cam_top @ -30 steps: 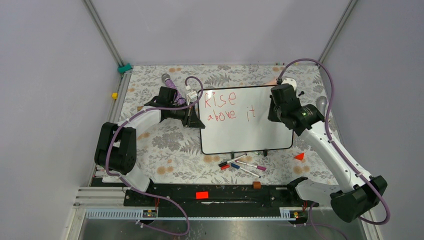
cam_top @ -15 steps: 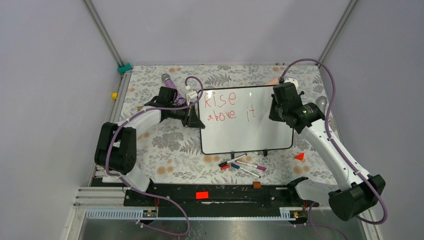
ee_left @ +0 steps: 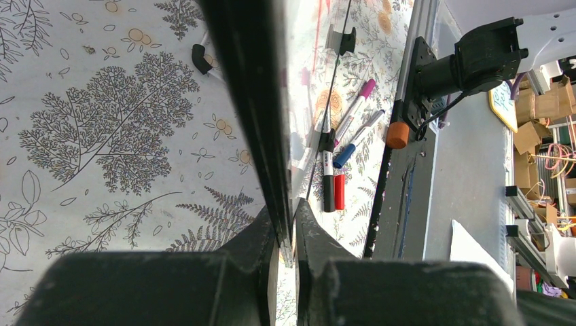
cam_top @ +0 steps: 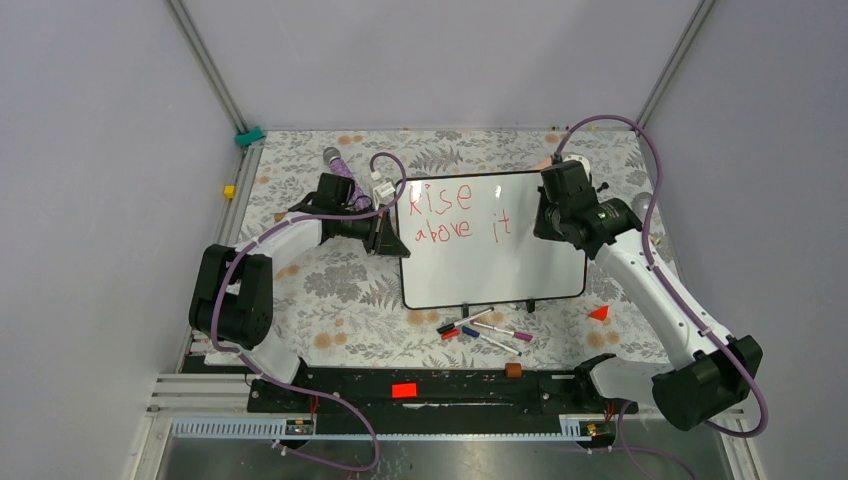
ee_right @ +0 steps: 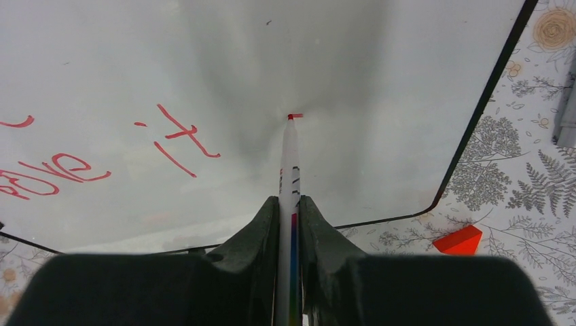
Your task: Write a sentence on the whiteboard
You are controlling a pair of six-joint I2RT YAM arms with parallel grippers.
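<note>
Right end effector point(ee_right: 290, 204) is clamped on a white marker point(ee_right: 289, 159), whose red tip touches the whiteboard point(ee_right: 353, 61) just right of "it". Left end effector point(ee_left: 284, 227) is pinched tight on the board's black left rim. Several loose pens point(cam_top: 487, 328) lie on the floral table point(cam_top: 330, 290) just off the board's near edge. Beyond them the sentence point(cam_top: 462, 214) runs in 2 red lines, "Rise" over "above it".

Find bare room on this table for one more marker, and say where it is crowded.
Free: cloth between the left arm and the whiteboard's near-left corner; the far strip behind the board. Crowded: loose markers along its near edge; the right arm over its right side.
</note>
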